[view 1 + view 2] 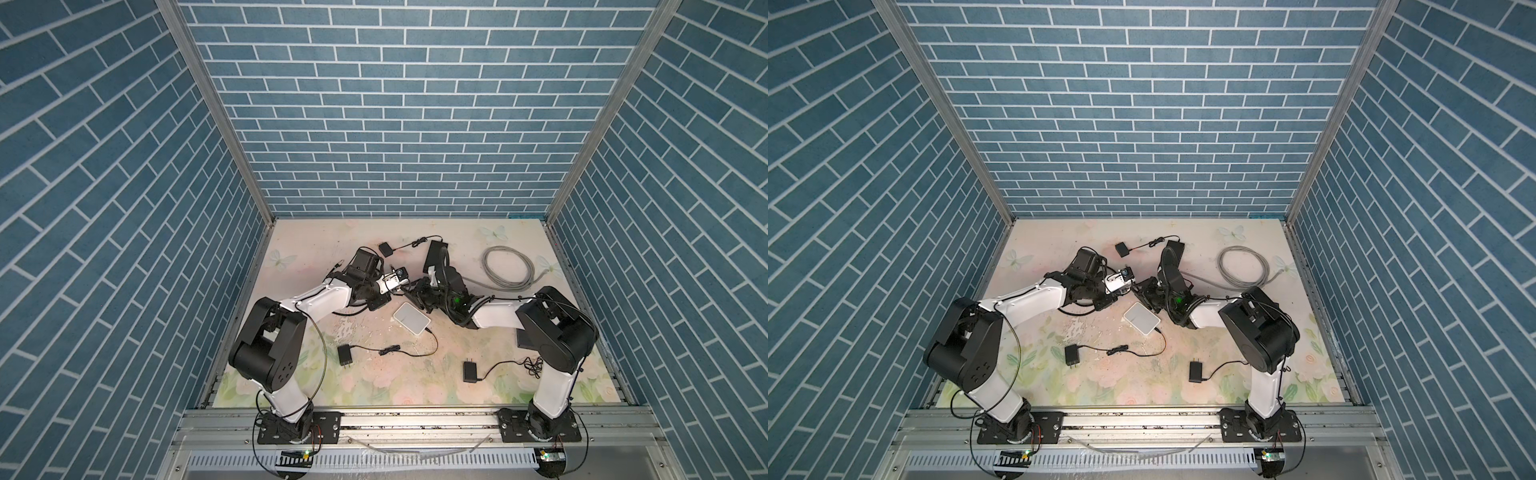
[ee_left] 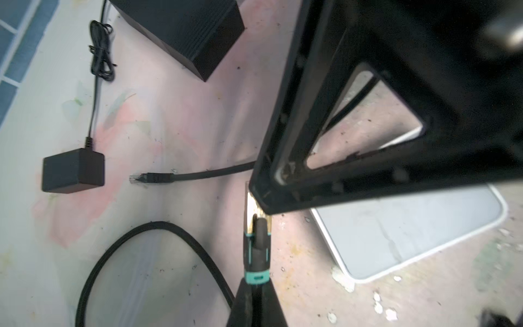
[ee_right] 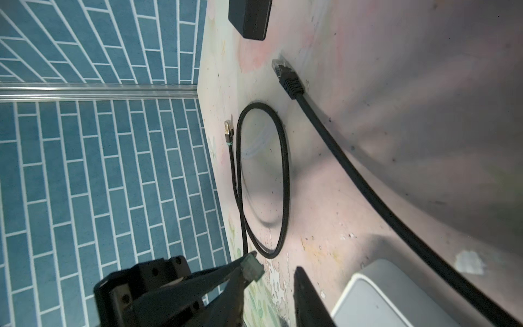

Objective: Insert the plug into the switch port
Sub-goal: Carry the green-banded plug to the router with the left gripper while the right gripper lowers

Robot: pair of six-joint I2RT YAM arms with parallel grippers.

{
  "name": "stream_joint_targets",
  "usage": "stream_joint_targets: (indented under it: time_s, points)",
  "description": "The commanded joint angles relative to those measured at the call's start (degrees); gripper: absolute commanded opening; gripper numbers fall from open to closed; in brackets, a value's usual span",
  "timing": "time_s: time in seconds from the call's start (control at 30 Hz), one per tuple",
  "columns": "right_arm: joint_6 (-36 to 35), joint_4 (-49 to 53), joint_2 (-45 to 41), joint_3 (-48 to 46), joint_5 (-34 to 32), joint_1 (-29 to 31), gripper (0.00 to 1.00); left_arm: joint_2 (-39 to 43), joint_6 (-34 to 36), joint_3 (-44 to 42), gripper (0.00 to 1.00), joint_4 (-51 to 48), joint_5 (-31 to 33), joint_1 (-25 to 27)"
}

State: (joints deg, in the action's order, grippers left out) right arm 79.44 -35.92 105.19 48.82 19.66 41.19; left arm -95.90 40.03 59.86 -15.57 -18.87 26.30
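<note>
My left gripper (image 2: 256,283) is shut on the teal boot of the plug (image 2: 256,226), a gold-ended connector on a thin black cable (image 2: 158,235). The plug's tip is hidden behind a finger (image 2: 283,141) of the right gripper. My right gripper (image 3: 268,270) is open, its fingers standing either side of the plug (image 3: 252,270) with a gap on one side. In both top views the two grippers (image 1: 405,291) (image 1: 1128,291) meet at mid-table, just behind a flat white box (image 1: 411,319). A black ribbed box (image 2: 184,34) lies further back. No switch port shows in any view.
The cable's other plug (image 3: 228,133) lies by its loop (image 3: 266,181). A second black cable with a clear plug (image 2: 141,179) lies nearby. Black power adapters (image 1: 344,355) (image 1: 470,371) (image 1: 385,249) and a grey cable coil (image 1: 508,268) lie on the floral table, with brick walls around it.
</note>
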Motion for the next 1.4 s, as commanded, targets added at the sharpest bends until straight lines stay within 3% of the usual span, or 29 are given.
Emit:
stream_joint_targets:
  time_s: [0.0,0.23,0.6,0.87,1.23,1.3,1.37]
  points:
    - [-5.93,-8.46,0.00,-2.76,5.40,-1.97,0.33,0.56,3.64,2.64,0.01,-9.95,-6.58,-0.67]
    - [-5.07,-19.49,6.22,-0.68,11.81,-2.25,0.30,0.37,4.94,3.56,0.01,-13.49,-8.25,-0.85]
    - [-6.48,-14.76,3.53,-1.60,14.39,-1.84,0.30,-0.47,4.62,4.01,0.01,-12.38,-7.67,-2.09]
    - [-5.81,-14.88,4.36,-1.11,13.89,-1.56,0.17,-0.73,4.51,4.22,0.01,-12.57,-8.33,-2.13]
    - [-3.78,-17.92,4.48,-2.79,13.41,-0.95,0.06,-0.81,4.00,4.48,0.02,-12.10,-7.70,-2.22]
    - [-3.15,-18.66,4.68,-2.90,13.64,-0.94,0.09,-0.70,4.00,4.39,0.02,-12.11,-8.73,-2.31]
    - [-2.98,-20.18,4.74,-3.45,13.33,-0.94,0.22,-0.53,3.91,4.39,0.02,-12.11,-9.25,-2.40]
